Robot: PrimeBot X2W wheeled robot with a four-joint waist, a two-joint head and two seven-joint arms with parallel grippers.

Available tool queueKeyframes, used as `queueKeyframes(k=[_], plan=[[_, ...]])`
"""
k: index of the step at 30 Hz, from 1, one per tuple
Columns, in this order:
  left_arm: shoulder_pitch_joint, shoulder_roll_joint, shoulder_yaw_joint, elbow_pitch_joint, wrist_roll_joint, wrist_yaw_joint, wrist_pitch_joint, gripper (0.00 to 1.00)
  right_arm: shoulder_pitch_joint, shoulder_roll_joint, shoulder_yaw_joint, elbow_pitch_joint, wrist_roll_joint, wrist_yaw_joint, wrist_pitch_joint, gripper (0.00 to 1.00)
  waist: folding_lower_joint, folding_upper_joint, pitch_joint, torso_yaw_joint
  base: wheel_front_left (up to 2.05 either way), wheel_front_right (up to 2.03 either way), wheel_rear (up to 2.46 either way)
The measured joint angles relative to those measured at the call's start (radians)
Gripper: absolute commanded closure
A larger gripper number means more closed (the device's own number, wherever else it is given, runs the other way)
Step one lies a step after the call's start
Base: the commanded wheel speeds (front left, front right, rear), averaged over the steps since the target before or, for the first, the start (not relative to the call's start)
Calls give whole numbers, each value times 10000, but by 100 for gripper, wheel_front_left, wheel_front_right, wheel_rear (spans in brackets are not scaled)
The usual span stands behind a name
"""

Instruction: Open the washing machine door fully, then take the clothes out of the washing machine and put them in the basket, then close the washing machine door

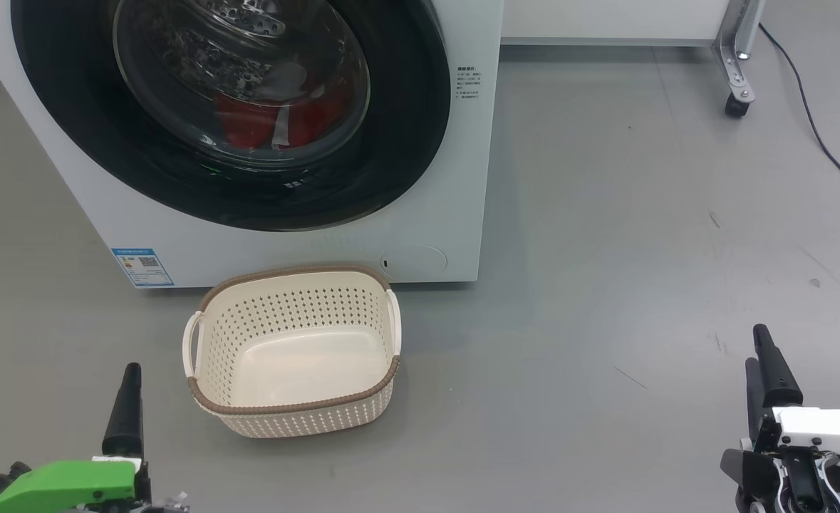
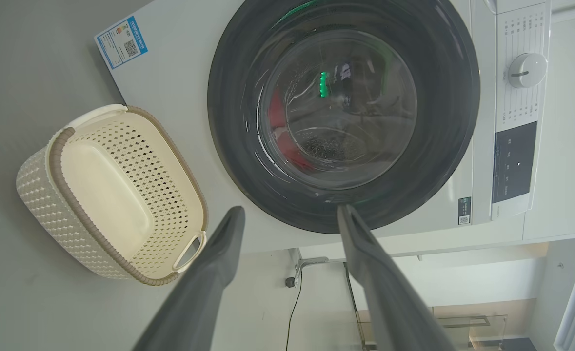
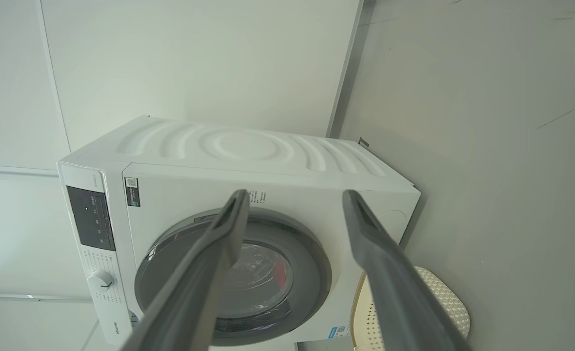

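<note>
**On the grey floor (image 1: 605, 214): washing machine door (image 1: 405, 142) shut, both claws wide**

At 12 o'clock of the head view the washing machine (image 1: 462, 214) is seen, its white front turned toward the camera. The washing machine door is shut flat against that front, and its glossy black rim is unbroken all round. Behind the bulging glass at the door's centre the clothes (image 1: 249, 121) are seen: red cloth with a white piece across it, heaped at 6 o'clock of the steel drum (image 1: 249, 28). A blue label (image 1: 142, 267) is stuck at 7 o'clock of the door, and a round cover (image 1: 416, 262) is set at 5 o'clock of it.

The basket (image 1: 295, 273) is stood upright on the floor at 6 o'clock of the door, just beside the foot of the washing machine. Whether the two touch cannot be told. Its smooth pale bottom is seen whole, and a white handle is carried on each short side.

The left claw (image 2: 291, 210) is held at 8 o'clock of the head view, where one dark finger is shown near the basket but apart from it. In its wrist view both fingers are spread wide, pointed at the door and closed on nothing. The right claw (image 1: 758, 353) is held at 4 o'clock of the head view, well apart from basket and washing machine. In its wrist view its fingers are likewise spread wide, with nothing gripped.

A caster (image 1: 737, 103) and a dark cable (image 1: 809, 114) are seen at 2 o'clock.
</note>
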Motion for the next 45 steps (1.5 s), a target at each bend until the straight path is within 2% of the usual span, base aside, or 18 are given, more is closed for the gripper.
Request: queueKeyframes(k=[7,18,35,45], plan=[[2,75,-58,-337,188,0,-219,0,26,-2,61,-380,-385,0,-194,0,0,0,-12,21,0,0,0],[2,355,-307,-1043,1390,-2,-575,0,109,-8,150,-1225,-1998,-134,-560,0,0,0,-39,47,0,0,0],[174,834,-717,-1720,4481,-4,-1183,0,169,-19,928,-2309,-4801,-821,-1093,0,0,0,-68,124,0,0,0],[323,853,-872,-1939,6343,-6,-1532,0,418,-31,1496,-2617,-6544,-1285,-1423,0,0,0,-52,139,0,0,0]])
